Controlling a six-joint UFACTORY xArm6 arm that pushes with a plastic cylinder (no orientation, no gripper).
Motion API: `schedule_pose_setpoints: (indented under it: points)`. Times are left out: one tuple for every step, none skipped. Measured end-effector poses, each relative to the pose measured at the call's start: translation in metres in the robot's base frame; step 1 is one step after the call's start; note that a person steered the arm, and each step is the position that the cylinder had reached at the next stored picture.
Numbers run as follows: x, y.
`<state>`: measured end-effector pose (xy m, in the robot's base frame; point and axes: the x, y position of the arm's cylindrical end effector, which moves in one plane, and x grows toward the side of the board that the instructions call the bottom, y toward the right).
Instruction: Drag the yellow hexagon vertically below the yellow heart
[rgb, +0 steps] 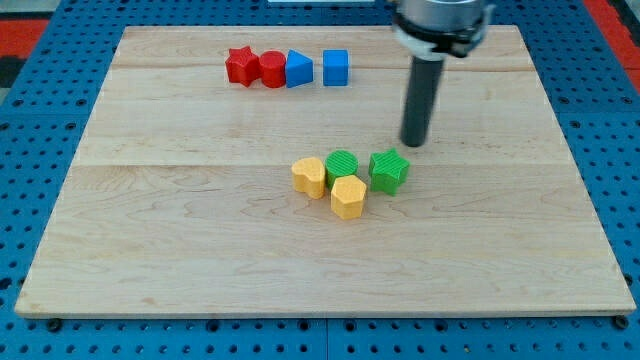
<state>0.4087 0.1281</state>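
Observation:
The yellow hexagon (348, 197) lies near the middle of the wooden board, just to the lower right of the yellow heart (309, 176). A green cylinder (342, 165) sits just above and between them, and a green star (389, 170) is to its right. My tip (414, 143) rests on the board just above and to the right of the green star, apart from it and well to the upper right of the yellow hexagon.
Near the view's top stands a row: a red star (239, 65), a red cylinder (272, 69), a blue block (298, 69) touching it, and a blue cube (336, 68). The wooden board (150, 250) lies on a blue pegboard.

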Motion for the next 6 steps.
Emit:
schedule_pose_setpoints:
  points:
    - [0.022,0.037]
    - [0.063,0.040]
    - [0.086,0.030]
    - [0.087,-0.006]
    - [0.087,-0.050]
    - [0.099,-0.079]
